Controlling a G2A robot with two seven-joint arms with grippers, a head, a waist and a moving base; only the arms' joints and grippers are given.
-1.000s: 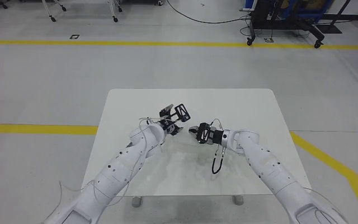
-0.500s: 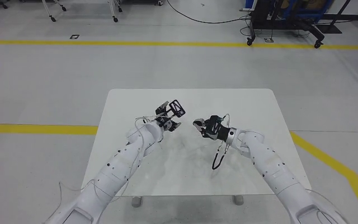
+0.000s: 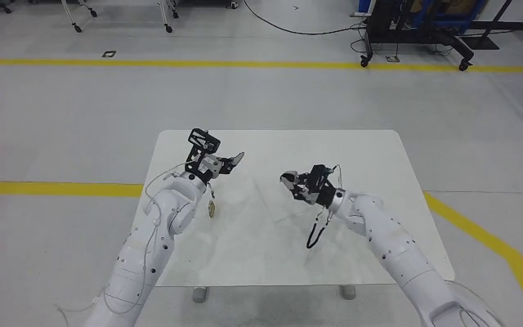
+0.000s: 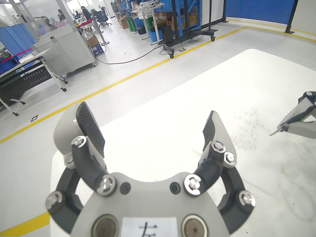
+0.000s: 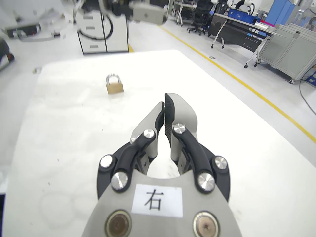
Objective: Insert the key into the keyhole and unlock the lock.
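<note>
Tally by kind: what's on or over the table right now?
Padlock: 1
Key: 1, its tip poking out of the right gripper
Grippers: 2, left gripper open, right gripper shut on the key
Total: 4

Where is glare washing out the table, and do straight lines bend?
Left wrist view: table bleaches white past the left gripper; the yellow floor line bows slightly. Right wrist view: table glares around the padlock. Top view: even light, lines straight.
</note>
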